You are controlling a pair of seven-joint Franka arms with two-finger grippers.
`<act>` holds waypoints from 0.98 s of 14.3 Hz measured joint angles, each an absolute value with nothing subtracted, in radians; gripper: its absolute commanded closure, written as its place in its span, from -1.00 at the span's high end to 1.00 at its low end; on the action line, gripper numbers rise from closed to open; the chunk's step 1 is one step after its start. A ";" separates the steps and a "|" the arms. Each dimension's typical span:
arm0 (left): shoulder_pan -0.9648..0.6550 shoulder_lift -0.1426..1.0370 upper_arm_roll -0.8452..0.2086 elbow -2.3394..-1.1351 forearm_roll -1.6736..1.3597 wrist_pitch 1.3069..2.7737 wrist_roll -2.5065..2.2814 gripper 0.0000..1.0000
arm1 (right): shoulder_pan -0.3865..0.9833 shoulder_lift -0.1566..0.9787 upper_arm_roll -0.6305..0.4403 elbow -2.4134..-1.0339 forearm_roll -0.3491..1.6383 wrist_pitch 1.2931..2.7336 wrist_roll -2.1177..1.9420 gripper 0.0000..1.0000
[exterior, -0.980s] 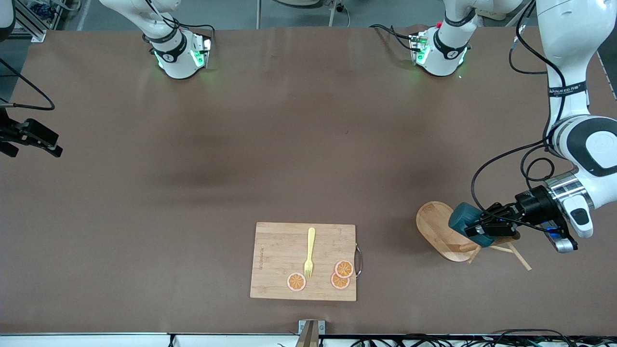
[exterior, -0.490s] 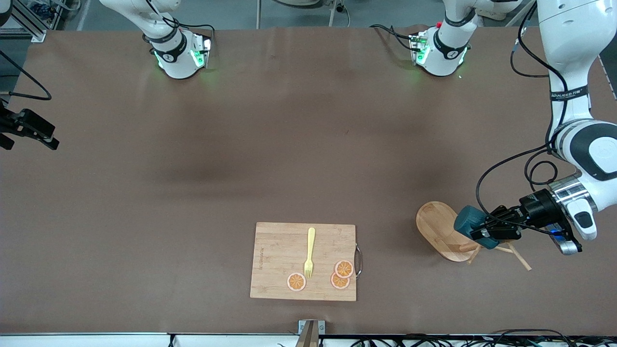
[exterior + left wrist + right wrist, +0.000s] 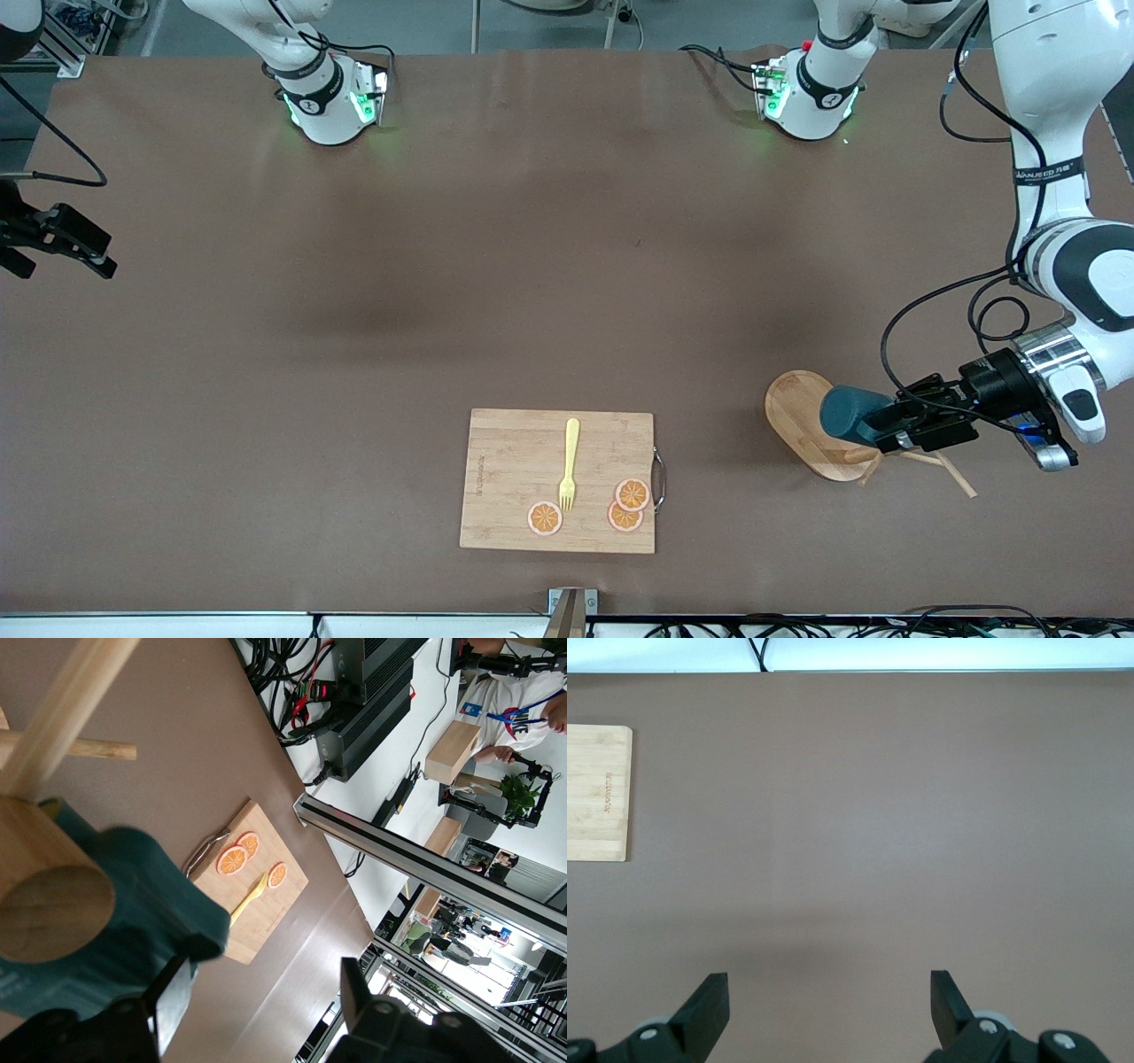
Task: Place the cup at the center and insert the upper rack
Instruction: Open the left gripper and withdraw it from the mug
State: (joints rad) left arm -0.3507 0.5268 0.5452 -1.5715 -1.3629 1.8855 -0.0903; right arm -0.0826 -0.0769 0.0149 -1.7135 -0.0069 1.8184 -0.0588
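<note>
The mug tree point(image 3: 819, 425) stands upright on the worktop toward the left arm's end, well apart from the bamboo cutting board point(image 3: 556, 479) that carries a yellow fork point(image 3: 569, 463) and three orange slices point(image 3: 625, 507). The mug tree's oval base point(image 3: 797, 409) lies flat on the worktop, and its pole rises from it, with thin pegs point(image 3: 952, 471) splayed from the pole.

The teal cup point(image 3: 849, 416) hangs on an upper peg of the mug tree, against the pole; in the left wrist view the cup point(image 3: 124, 921) presses right beside the round pole end point(image 3: 53, 904). The left gripper point(image 3: 904, 424) is at the cup, pointing slantwise across the pole toward the board. Its fingers point(image 3: 173, 997) are spread, and the cup appears to lie just in front of them rather than gripped, though whether one finger touches it is hard to say.

The right gripper point(image 3: 62, 239) waits at the right arm's end of the worktop, very far from the board and farther still from the cup; its fingers point(image 3: 709, 1005) are wide apart with nothing between them.

So the left arm is much the nearer one. The cup lies straight ahead of its fingers, toward the board, and the centre of the worktop lies farther from the front camera than the board; the cup is already on its peg and the left gripper is letting go.
</note>
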 measured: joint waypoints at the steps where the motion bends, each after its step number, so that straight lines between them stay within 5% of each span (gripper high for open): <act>1: -0.350 0.526 0.545 -1.568 -1.363 1.885 -0.090 1.00 | -0.083 -0.087 0.015 -1.722 -0.007 1.824 -0.059 1.00; 7: -0.354 0.486 0.545 -1.529 -1.329 1.880 -0.145 1.00 | -0.083 -0.103 0.015 -1.724 -0.007 1.833 -0.062 1.00; 14: -0.443 0.285 0.542 -1.508 -0.697 1.865 -0.256 1.00 | -0.083 -0.103 0.015 -1.721 -0.007 1.827 -0.064 1.00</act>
State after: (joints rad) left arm -0.4432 0.2851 0.5423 -1.5081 -0.6973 1.8649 -0.2561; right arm -0.0826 -0.1033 0.0149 -1.7206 -0.0075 1.8272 -0.0640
